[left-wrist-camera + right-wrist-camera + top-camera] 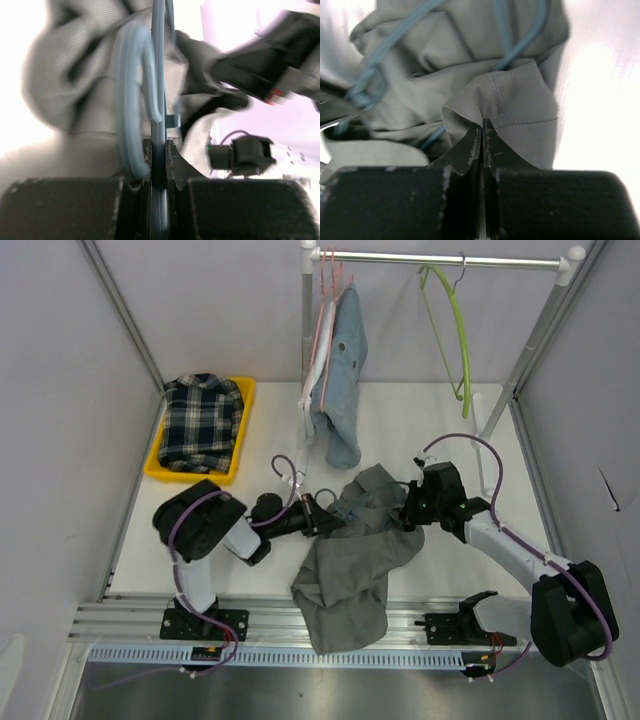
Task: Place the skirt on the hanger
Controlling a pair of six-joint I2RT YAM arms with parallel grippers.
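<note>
The left gripper (159,150) is squeezed tight on the thin blue wire hanger (131,90); the right gripper (483,131) pinches a fold of the crumpled grey cloth skirt (520,100).

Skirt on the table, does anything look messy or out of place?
Yes. The grey skirt lies crumpled, its lower end spilling past the table's near edge onto the metal rail. Left gripper clamps the blue hanger; right gripper pinches a skirt fold.
</note>
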